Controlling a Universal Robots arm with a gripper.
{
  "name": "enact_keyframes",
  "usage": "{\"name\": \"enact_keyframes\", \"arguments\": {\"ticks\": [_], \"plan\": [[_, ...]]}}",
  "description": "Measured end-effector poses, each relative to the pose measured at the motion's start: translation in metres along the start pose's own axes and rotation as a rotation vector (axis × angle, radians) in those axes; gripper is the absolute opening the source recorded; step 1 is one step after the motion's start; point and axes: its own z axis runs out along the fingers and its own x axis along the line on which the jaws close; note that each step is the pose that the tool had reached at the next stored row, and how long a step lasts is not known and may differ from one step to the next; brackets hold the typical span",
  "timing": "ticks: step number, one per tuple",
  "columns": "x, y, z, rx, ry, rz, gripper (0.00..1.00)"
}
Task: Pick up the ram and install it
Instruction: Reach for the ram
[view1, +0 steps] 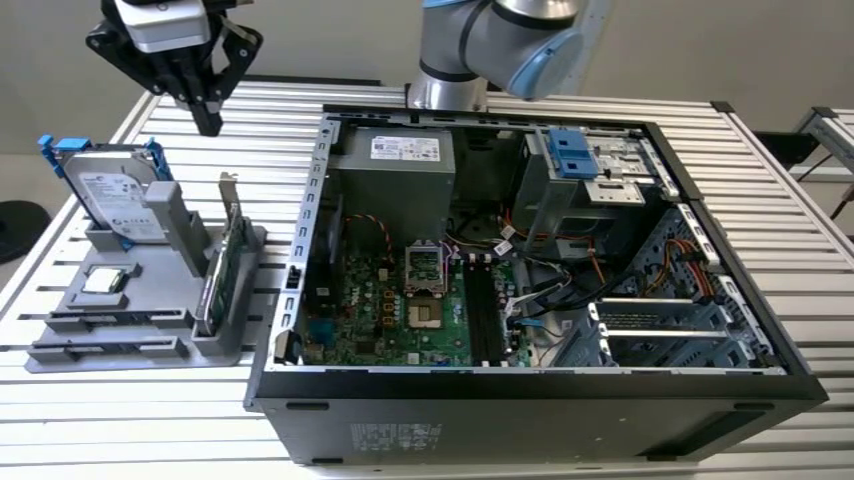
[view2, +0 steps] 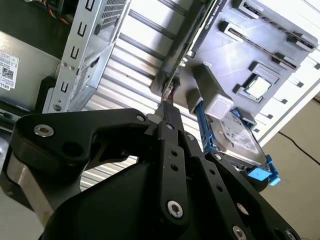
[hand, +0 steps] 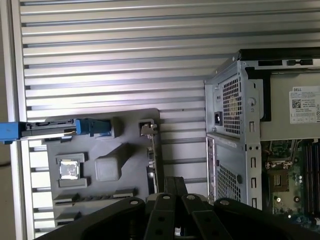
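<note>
The ram (view1: 214, 280) is a thin green stick standing on edge in the grey parts holder (view1: 147, 345) at the exterior view's left. It sits beside a taller card with a metal bracket (view1: 230, 192). In the first wrist view the ram (hand: 150, 162) shows edge-on in the holder (hand: 100, 145). My gripper (view1: 210, 122) hangs high above the table over the holder's right edge, fingers pointing down, shut and holding nothing. Its black fingers (view2: 170, 130) point toward the bracket end of the boards. In the open computer case (view1: 534, 250), black memory slots (view1: 483, 315) run beside the processor socket.
A silver hard drive (view1: 114, 195) in a blue frame stands at the holder's back. A processor chip (view1: 107, 280) lies in the holder's middle. The case's metal wall (view1: 310, 230) rises just right of the holder. Ribbed table (view1: 80, 420) lies around both.
</note>
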Motion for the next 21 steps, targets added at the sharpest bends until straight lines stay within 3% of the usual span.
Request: {"name": "enact_keyframes", "arguments": {"ticks": [21], "plan": [[0.0248,-0.0017,-0.0006,0.0,0.0,0.0,0.0]]}}
